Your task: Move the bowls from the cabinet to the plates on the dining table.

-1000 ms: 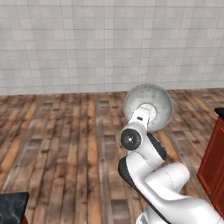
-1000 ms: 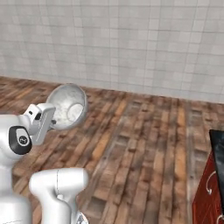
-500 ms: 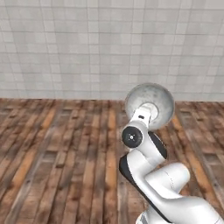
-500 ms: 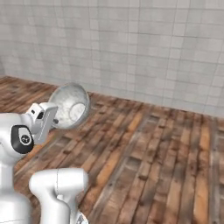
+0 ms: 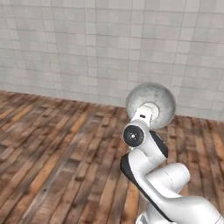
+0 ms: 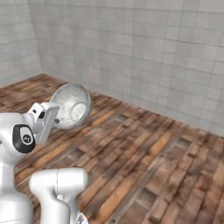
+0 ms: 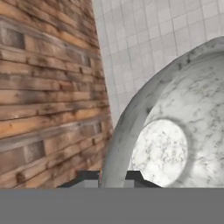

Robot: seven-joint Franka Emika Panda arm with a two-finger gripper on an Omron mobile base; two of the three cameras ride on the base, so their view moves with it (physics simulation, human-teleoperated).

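Grey bowl (image 5: 151, 101) was held by its rim in the shut pincer (image 7: 114, 177), carried over wood floor (image 6: 144, 153), w/ no plates reached yet, so approx halfway for bowl 1.

Both base views have swung with the base. The red cabinetry and the black slab corner that sat at the frame edges a second ago are out of frame. A corner where two tiled walls (image 6: 131, 48) meet comes into the right base view. The wooden floor (image 5: 52, 148) behind the jaws runs at a new angle.
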